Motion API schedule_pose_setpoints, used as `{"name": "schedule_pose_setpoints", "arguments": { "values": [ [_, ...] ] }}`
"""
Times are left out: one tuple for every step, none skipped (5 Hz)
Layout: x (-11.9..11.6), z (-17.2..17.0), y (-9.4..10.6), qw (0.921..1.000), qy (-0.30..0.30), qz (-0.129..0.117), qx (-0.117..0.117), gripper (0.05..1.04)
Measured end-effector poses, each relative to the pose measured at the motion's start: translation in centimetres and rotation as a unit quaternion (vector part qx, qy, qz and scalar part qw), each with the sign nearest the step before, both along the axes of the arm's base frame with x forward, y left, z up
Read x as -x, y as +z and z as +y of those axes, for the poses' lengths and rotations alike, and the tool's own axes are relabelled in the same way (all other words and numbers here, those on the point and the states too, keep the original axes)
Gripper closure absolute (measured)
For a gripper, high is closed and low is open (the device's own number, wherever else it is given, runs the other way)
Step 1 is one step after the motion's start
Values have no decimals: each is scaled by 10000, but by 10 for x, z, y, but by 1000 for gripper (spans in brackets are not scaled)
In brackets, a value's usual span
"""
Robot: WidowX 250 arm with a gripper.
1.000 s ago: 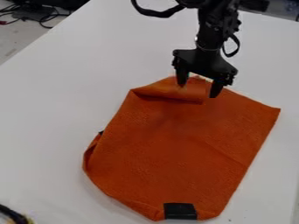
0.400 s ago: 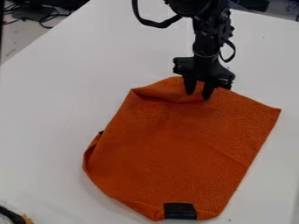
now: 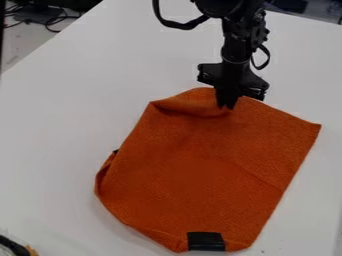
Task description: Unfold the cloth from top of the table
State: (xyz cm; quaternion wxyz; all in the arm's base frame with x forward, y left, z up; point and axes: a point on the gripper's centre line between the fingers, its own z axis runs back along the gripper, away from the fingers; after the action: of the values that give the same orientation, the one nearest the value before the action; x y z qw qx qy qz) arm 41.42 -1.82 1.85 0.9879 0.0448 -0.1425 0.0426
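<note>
The gripper (image 3: 227,107) has closed: its 2 fingers, spread earlier, now press together at the top of the cloth (image 3: 200,170), mid-frame to bottom; whether they pinch it, I cannot tell. The gripper hides part of its upper edge. Cables (image 3: 51,22) lie upper left.

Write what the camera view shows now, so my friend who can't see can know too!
A black robot gripper pinches a partly folded orange cloth near its far edge, on a white table. A black patch sits at the cloth's near edge. Dark cables lie beyond the table, at the upper left.
</note>
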Motion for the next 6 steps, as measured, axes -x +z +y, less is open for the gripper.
{"name": "schedule_pose_setpoints", "arguments": {
  "values": [
    [-4, 5, 26, 9998, 115, 0, -168, 1029],
    [-13, 19, 57, 9990, 21, -276, -342, 1029],
    [-26, 57, 69, 9984, 9, -532, -188, 1029],
    [-31, 71, 46, 9985, -22, -540, 84, 1029],
    [-34, 80, 18, 9982, -74, -484, 359, 1029],
    [-44, 91, 8, 9974, -117, -445, 552, 1029]
  ]
}}
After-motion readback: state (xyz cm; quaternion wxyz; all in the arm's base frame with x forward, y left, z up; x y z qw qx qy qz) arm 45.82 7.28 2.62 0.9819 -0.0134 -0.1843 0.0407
